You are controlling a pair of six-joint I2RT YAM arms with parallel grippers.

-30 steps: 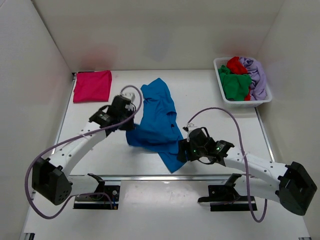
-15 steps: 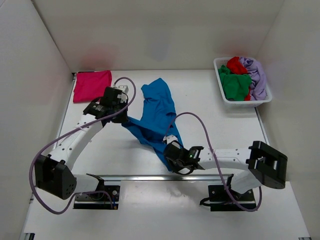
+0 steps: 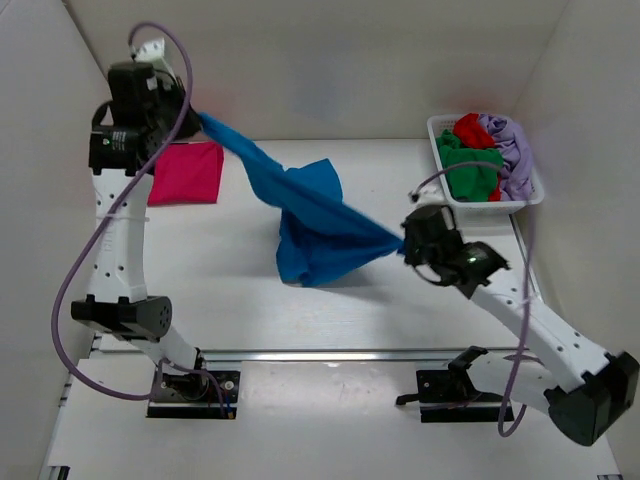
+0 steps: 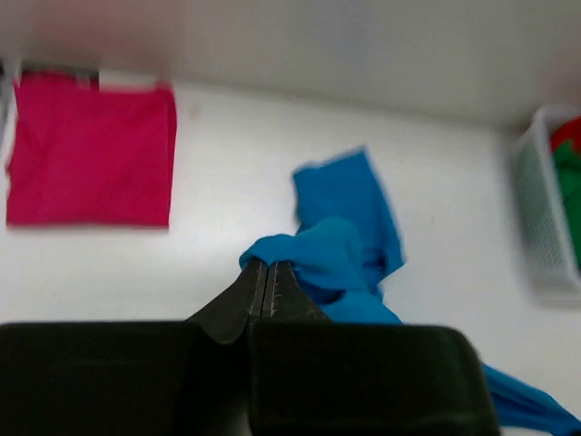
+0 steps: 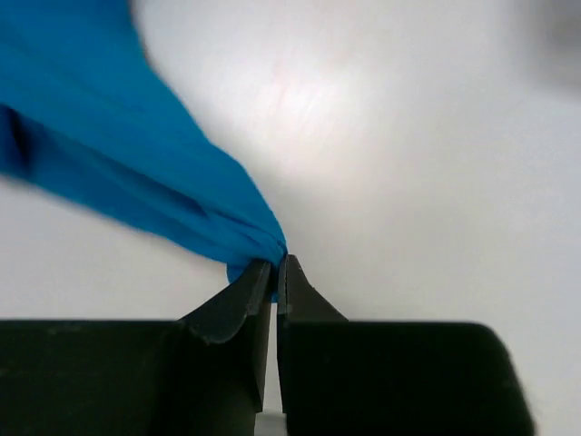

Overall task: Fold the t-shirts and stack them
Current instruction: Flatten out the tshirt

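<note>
Spreading step: bright blue soft fabric t-shirt (image 3: pixel 315 225) is stretched taut in the air left of the white plastic lattice basket (image 3: pixel 441 186), w/ left gripper (image 4: pixel 268 272) & right gripper (image 5: pixel 275 269) each clenched on an edge; next prob. lower it flat for folding.

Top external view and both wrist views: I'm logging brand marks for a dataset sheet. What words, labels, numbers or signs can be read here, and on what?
No readable text in any view.
Blue t-shirt: plain, no print or tag showing.
Pink t-shirt: plain.
White basket and the clothes in it: no lettering visible.
The left wrist view is blurred; nothing is legible there.
</note>
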